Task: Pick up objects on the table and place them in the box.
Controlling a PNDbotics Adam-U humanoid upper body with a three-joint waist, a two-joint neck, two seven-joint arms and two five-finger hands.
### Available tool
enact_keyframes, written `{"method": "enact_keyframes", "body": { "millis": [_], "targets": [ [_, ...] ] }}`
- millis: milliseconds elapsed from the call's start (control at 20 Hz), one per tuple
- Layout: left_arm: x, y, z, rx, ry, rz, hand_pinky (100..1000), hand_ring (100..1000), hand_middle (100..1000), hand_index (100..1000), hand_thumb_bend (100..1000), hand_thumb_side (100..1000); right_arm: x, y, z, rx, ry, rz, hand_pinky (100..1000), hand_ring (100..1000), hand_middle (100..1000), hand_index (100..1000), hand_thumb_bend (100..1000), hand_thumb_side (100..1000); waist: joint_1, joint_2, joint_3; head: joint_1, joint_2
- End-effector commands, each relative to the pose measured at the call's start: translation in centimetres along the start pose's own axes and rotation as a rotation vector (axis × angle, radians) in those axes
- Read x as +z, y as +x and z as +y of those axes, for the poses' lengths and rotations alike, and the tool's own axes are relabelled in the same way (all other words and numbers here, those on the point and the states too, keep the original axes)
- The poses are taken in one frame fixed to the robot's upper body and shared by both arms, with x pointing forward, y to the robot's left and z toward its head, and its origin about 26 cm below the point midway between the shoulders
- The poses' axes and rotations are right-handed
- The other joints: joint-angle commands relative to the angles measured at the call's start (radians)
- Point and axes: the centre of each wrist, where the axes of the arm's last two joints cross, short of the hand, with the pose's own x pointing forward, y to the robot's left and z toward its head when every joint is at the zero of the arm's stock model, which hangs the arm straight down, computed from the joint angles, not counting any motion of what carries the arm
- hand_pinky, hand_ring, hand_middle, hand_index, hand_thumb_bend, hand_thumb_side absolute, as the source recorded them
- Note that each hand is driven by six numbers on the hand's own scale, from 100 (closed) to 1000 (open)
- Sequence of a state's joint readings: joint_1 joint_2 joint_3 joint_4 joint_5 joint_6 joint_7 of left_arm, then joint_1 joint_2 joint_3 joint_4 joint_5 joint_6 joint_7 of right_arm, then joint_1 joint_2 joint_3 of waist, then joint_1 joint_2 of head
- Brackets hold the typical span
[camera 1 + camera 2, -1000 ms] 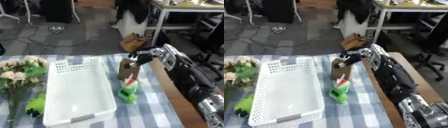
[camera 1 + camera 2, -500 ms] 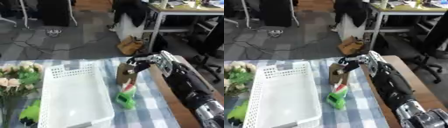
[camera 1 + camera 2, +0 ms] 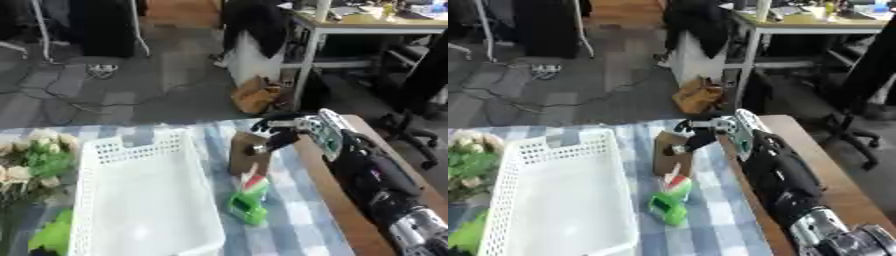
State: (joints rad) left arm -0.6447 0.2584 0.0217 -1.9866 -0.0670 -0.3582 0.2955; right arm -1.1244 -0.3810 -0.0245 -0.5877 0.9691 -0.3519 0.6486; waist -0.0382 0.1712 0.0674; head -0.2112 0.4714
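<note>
A brown packet (image 3: 246,154) stands upright on the checked tablecloth, just right of the white perforated box (image 3: 144,200). My right hand (image 3: 292,129) comes in from the right and is at the packet's top right corner, open, fingers stretched out over the top edge and thumb in front of its face. In front of the packet lies a green object with a red and white end (image 3: 248,199). A second green object (image 3: 52,236) lies at the lower left, outside the box. Nothing lies in the box. My left hand is not visible.
A bunch of pale flowers (image 3: 33,160) lies left of the box. The wooden table edge (image 3: 331,200) runs under my right forearm. Beyond the table are a desk, chairs, a brown bag (image 3: 255,93) and cables on the floor.
The camera has shifted, so the whole scene sits differently in the picture. My right hand has stayed at the top of the brown packet, which still stands in the same spot.
</note>
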Motion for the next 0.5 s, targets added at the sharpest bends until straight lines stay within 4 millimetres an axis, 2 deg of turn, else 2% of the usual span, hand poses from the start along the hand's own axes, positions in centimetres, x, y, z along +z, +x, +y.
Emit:
{"method": "enact_keyframes", "body": {
  "millis": [50,500],
  "targets": [
    [-0.92,0.51,-0.13,0.012,0.000,-0.041,756,953,884,916,100,783,1.49,-0.81,-1.89,0.012,-0.053,0.026,979,1000,966,1000,635,815,0.017,0.003,0.001,-0.011,-0.019],
    [-1.31,0.62,-0.43,0.030,-0.003,-0.056,756,953,884,913,100,783,2.26,-1.56,-2.35,0.005,-0.074,0.050,979,1000,965,1000,635,815,0.016,0.023,0.007,-0.033,-0.051]
  ]
}}
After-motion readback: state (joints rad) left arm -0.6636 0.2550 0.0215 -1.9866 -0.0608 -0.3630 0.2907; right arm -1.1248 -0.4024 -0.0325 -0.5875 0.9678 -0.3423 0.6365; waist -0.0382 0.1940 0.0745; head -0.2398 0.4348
